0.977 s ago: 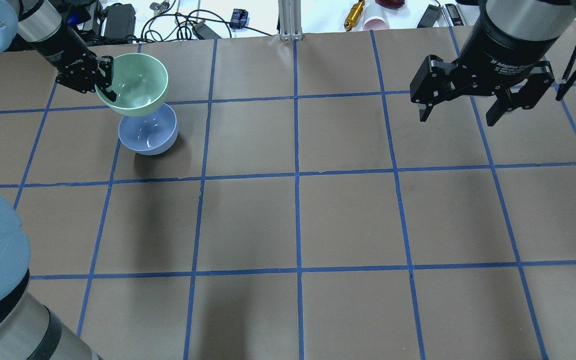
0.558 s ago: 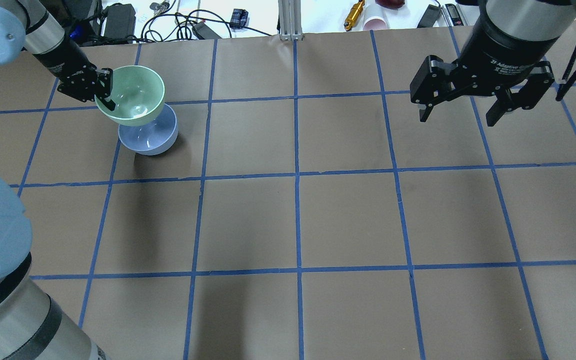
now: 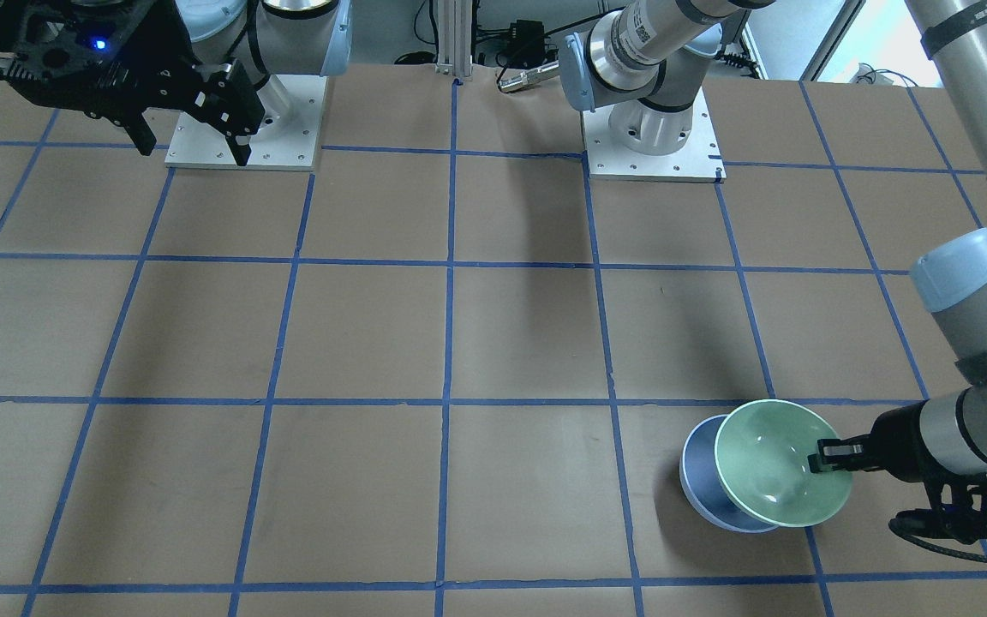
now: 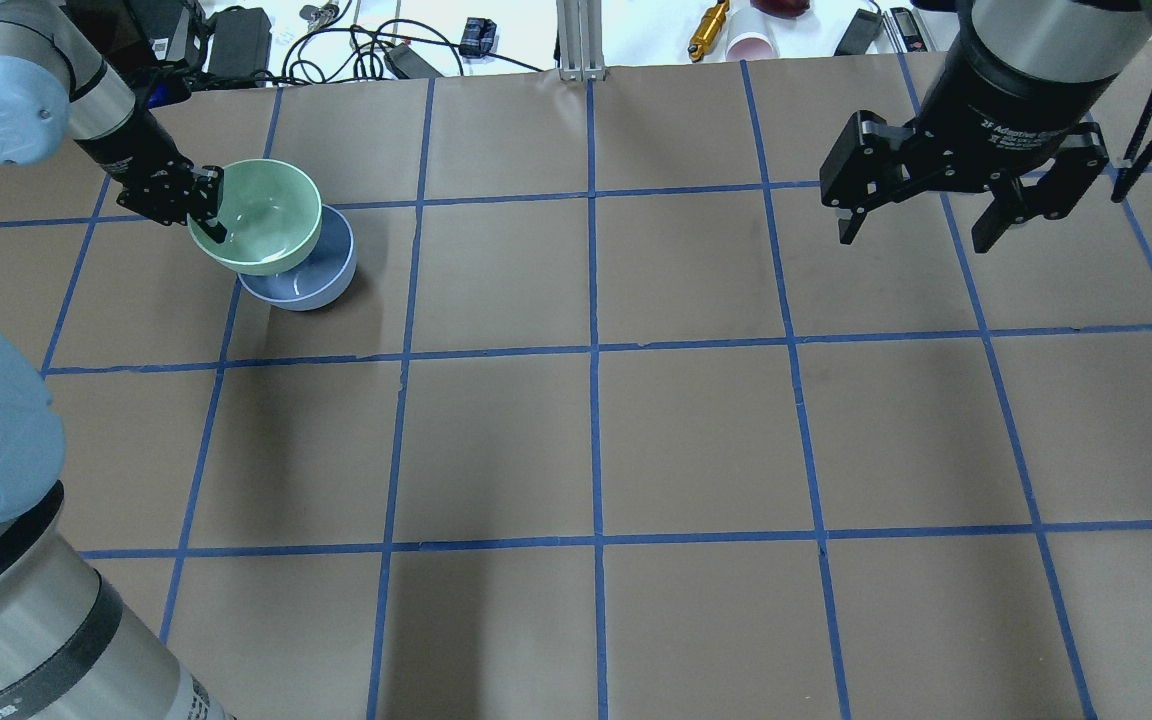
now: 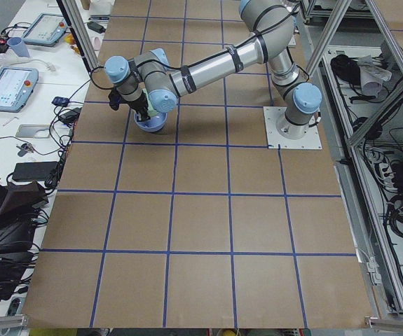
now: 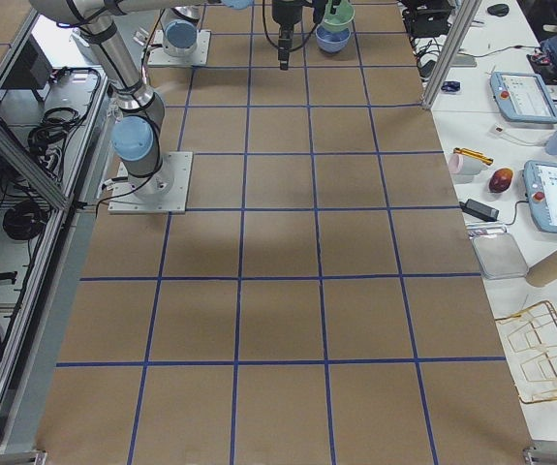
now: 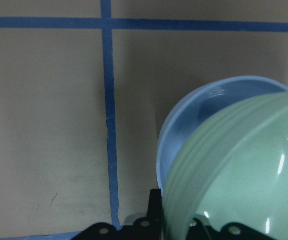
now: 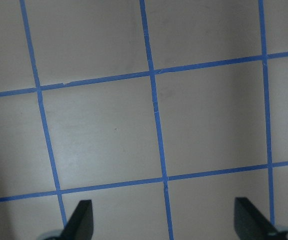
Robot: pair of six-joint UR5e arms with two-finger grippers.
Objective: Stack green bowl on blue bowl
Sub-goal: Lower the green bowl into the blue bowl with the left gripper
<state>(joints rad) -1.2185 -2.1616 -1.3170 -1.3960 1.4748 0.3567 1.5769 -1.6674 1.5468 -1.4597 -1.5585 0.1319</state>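
My left gripper is shut on the rim of the green bowl and holds it low over the blue bowl, overlapping it and offset toward the left. The blue bowl stands on the table; whether the two bowls touch I cannot tell. In the front-facing view the green bowl covers most of the blue bowl, with the left gripper at its right rim. The left wrist view shows the green bowl over the blue bowl. My right gripper is open and empty, high at the far right.
The table is brown paper with a blue tape grid. Cables, a white cup and tools lie beyond its far edge. The arms' base plates sit on the robot's side.
My left gripper has lowered the green bowl toward the blue bowl, so it now overlaps more of it. The right arm has not moved.
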